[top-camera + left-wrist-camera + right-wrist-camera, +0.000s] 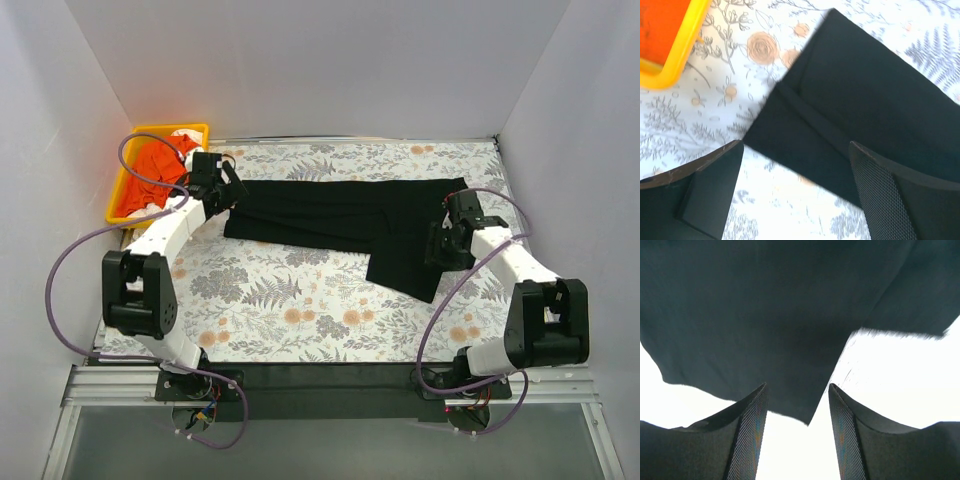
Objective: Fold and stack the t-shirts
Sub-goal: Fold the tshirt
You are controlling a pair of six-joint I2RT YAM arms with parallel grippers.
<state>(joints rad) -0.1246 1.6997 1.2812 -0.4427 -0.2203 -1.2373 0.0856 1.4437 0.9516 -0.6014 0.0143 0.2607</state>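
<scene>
The left pincer [795,150] stands wide, its two dark fingers [715,190] well apart and clamping nothing. Under its gap and just ahead lies one end of the black t-shirt [860,95], flat on the flowered table cover [715,115]. Further ahead and off to this pincer's left sits a yellow tray [677,55] holding orange cloth [660,25], apart from the shirt. The right pincer [797,390] is parted too, more narrowly, and grips nothing. A pointed corner of the same shirt dips into the gap between its mesh-faced fingers [747,440], though whether it brushes them cannot be told. The rest of the cloth spreads ahead and to both sides. From above, the shirt runs as a long dark band from one pincer to the other, with a flap angling off beside the right one.
</scene>
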